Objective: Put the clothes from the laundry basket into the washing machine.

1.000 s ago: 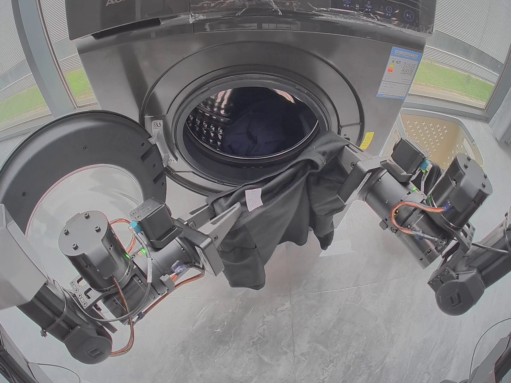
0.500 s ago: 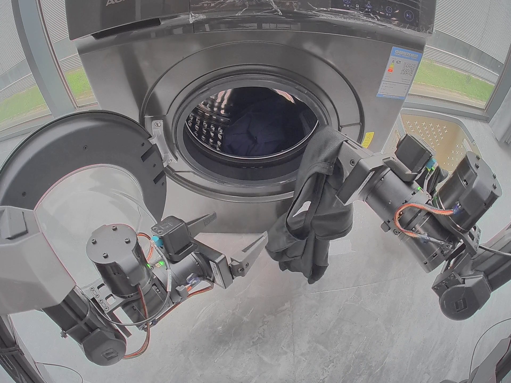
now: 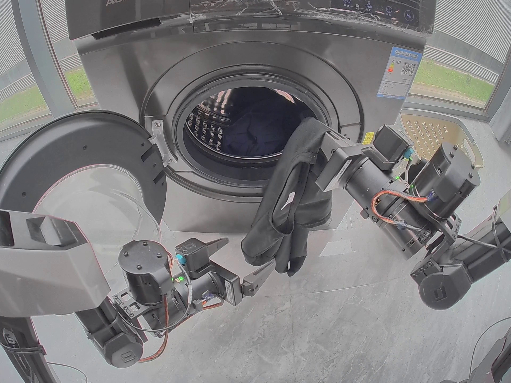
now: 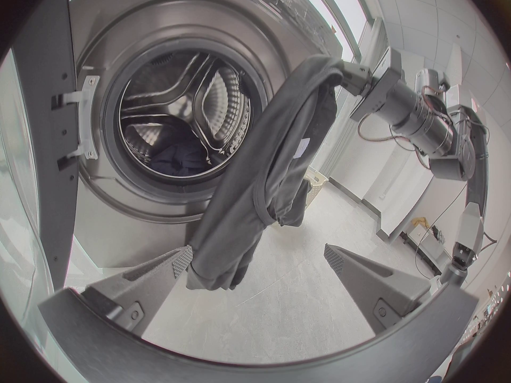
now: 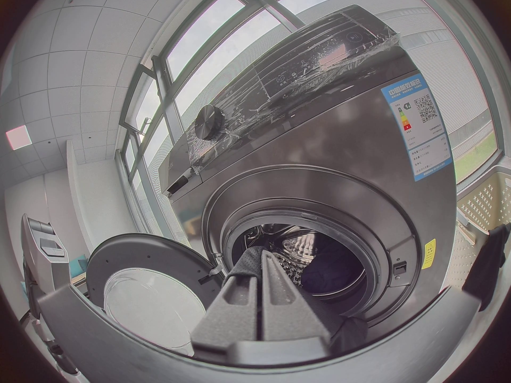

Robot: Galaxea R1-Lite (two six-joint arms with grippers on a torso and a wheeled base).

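Observation:
A dark grey garment [image 3: 290, 198] hangs in front of the washing machine [image 3: 250, 54], its top held at the right rim of the open drum [image 3: 213, 118]. My right gripper [image 3: 321, 140] is shut on that top edge; the right wrist view has the closed fingers [image 5: 239, 304] pinching the cloth [image 5: 246, 260]. My left gripper [image 3: 242, 261] stands open low over the floor, just under the garment's hanging end. In the left wrist view the cloth [image 4: 255, 176] dangles between the spread fingertips [image 4: 178, 256], close to one. Dark blue clothes [image 3: 255, 128] lie in the drum.
The round door [image 3: 80, 155] is swung open to the left. A beige laundry basket [image 3: 436, 134] stands right of the machine, behind my right arm, with a dark cloth [image 5: 489, 261] draped over its edge. Grey floor tiles [image 3: 319, 325] lie open in front.
My left gripper let go of the garment, opened, and dropped back toward the floor. The right gripper kept hold of the garment at the drum's rim, so it now hangs bunched from one hold.

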